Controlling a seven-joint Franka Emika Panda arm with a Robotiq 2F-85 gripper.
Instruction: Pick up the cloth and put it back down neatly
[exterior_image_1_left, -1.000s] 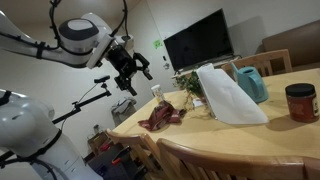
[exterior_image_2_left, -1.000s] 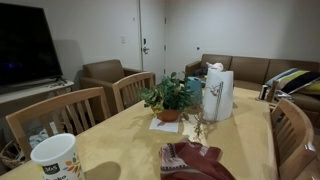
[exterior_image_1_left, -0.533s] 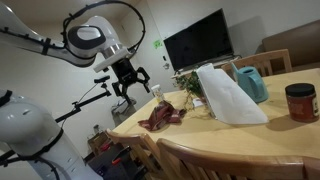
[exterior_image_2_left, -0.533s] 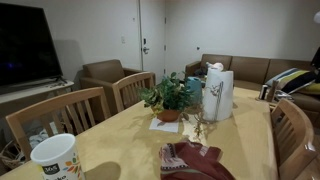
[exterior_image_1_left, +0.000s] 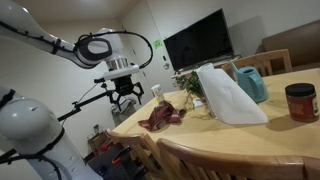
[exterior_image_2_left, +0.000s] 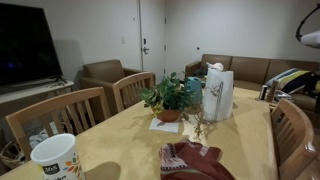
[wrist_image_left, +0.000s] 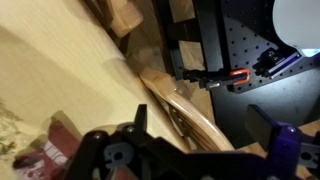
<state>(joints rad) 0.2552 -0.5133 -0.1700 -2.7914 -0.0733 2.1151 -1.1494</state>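
Lower and further left than a second ago, the gripper (exterior_image_1_left: 123, 97) has dropped from above the table's left end but is still well above the level of the tabletop, and the wrist has turned so that it now points straight down. The arm (exterior_image_1_left: 95, 47) reaches in from the upper left, slopes down to a bent elbow, then drops to the wrist.

The jaws stand wide apart with nothing between them; in the wrist view the dark fingers (wrist_image_left: 285, 145) sit at the lower corners with a broad gap.

The gripper hangs just off the left end of the wooden table (exterior_image_1_left: 270, 135), over the curved back of a chair (wrist_image_left: 190, 115) seen in the wrist view.

The red cloth (exterior_image_1_left: 162, 117) lies crumpled on the table near that left end, to the right of the gripper and apart from it; it has not shifted. A white cup (exterior_image_1_left: 156, 92) stands just behind it, and a potted plant (exterior_image_1_left: 188, 82) is further right.
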